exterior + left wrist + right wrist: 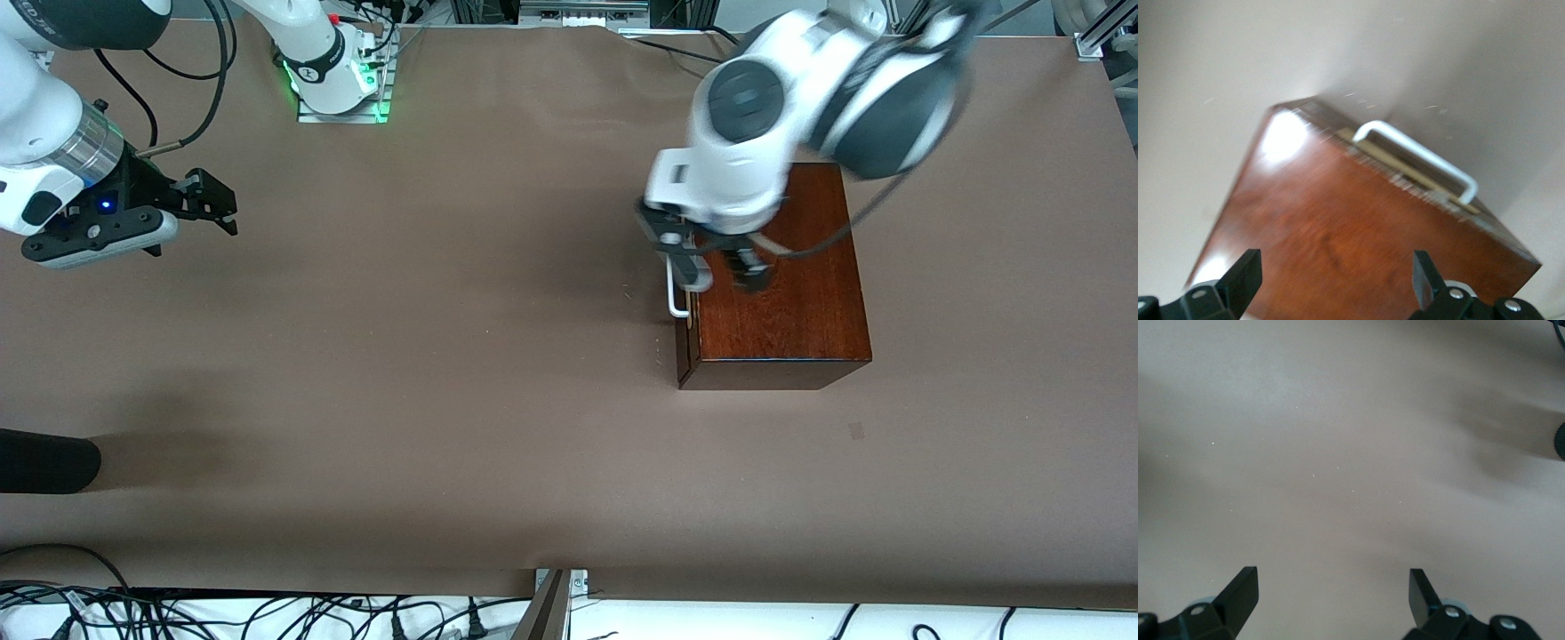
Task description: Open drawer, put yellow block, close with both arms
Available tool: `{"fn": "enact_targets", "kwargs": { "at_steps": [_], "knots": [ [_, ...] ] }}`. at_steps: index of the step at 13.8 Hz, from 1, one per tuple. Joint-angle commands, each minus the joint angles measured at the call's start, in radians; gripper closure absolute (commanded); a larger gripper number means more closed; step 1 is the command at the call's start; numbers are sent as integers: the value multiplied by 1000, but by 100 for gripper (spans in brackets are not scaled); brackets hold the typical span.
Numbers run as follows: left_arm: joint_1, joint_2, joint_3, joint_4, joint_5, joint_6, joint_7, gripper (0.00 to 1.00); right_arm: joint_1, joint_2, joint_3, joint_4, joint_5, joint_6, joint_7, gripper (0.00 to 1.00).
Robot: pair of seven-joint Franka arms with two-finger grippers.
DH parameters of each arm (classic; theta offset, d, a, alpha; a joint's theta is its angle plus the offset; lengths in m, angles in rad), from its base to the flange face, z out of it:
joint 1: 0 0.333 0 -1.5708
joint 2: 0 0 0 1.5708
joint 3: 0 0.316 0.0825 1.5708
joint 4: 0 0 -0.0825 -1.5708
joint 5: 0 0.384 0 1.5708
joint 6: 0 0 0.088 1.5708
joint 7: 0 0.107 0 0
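The glossy dark mahogany box stands toward the left arm's end of the table. Its drawer looks shut or nearly shut, with the white bar handle on the side that faces the right arm's end. My left gripper is open and empty over the box's top, close to the handle edge. The left wrist view shows the box top between the fingers and the handle past it. My right gripper is open and empty over bare table at the right arm's end, where the arm waits. The yellow block is out of view.
A dark rounded object juts in at the table's edge by the right arm's end, nearer the front camera. The right arm's base stands at the top. Cables lie along the front edge. Brown table spreads between the arms.
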Motion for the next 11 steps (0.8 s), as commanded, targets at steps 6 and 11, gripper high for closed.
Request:
{"fn": "enact_targets", "kwargs": {
  "at_steps": [6,11],
  "knots": [
    [47,-116,276,41,-122,8,-359,0,-7,3,6,19,-4,-20,17,0],
    [43,-350,453,-246,-256,146,-438,0,-7,3,6,19,-4,-20,17,0]
  ]
}}
